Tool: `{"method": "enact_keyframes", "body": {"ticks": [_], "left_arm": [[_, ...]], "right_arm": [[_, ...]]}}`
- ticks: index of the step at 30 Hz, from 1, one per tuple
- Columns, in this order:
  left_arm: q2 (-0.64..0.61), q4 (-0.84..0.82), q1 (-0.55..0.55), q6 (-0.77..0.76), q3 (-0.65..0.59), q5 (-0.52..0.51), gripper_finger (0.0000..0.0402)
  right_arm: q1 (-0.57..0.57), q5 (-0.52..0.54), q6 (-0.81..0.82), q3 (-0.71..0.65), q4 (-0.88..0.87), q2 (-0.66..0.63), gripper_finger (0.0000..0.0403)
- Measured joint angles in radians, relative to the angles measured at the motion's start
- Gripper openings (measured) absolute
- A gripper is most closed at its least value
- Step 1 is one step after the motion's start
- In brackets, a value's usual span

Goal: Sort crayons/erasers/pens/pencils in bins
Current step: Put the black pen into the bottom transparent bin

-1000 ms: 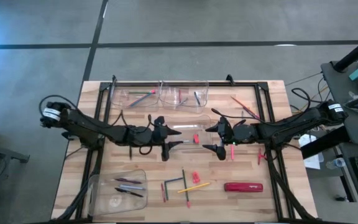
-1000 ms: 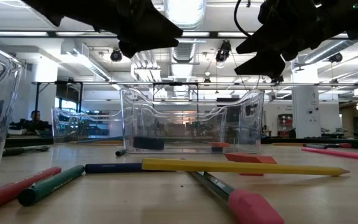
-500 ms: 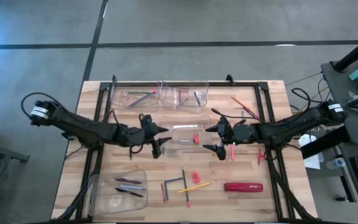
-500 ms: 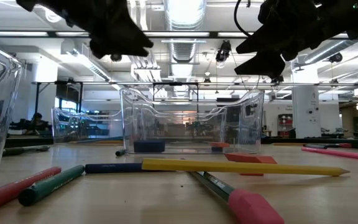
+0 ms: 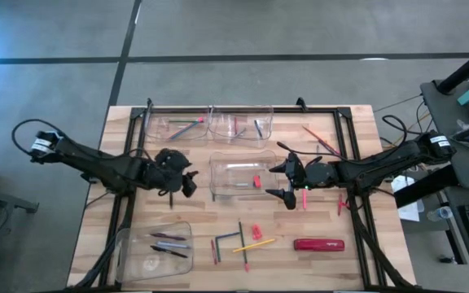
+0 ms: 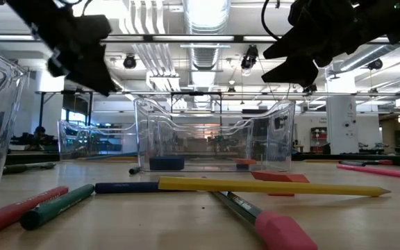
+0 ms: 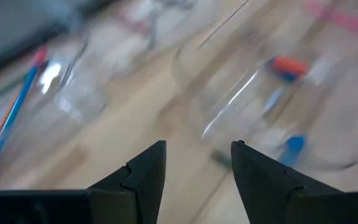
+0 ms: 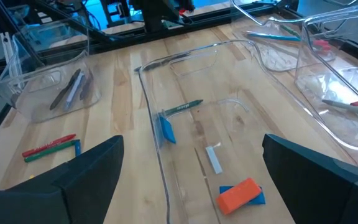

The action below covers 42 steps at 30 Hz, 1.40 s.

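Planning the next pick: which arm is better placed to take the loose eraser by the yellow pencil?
Probably right. Its open end effector hovers nearer the eraser; the left end effector, also open and empty, sits farther off past the middle bin.

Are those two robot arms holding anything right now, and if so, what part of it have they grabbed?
Nothing is held. The left gripper is open with only table showing between its fingers, and the right gripper hangs open and empty over the middle bin.
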Motion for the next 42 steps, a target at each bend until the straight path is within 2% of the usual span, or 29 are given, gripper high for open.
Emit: {"method": "enact_keyframes", "body": {"ticks": [3, 8, 13, 20, 34, 42], "left_arm": [[0.008, -0.077, 0.0, -0.123, -0.027, 0.028, 0.0166], [0.043, -0.093, 0.0, -0.223, -0.101, 0.126, 0.0166], [0.058, -0.179, 0.0, -0.342, -0.129, 0.199, 0.0166], [0.068, -0.297, 0.0, -0.506, -0.15, 0.208, 0.0166], [0.207, -0.277, 0.003, -0.542, -0.164, 0.208, 0.0166], [0.258, -0.214, 0.047, -0.537, -0.182, 0.227, 0.0166]], "right_arm": [[0.0, 0.0, 0.0, 0.0, 0.0, 0.0, 0.037], [0.0, 0.0, 0.008, -0.001, 0.0, 0.0, 0.037], [0.0, 0.0, 0.008, -0.002, 0.001, 0.0, 0.037], [0.0, 0.0, 0.01, -0.004, 0.001, 0.0, 0.037], [0.0, 0.0, 0.011, -0.005, 0.001, 0.0, 0.037], [0.0, 0.0, 0.011, -0.005, 0.001, 0.0, 0.037]]}}
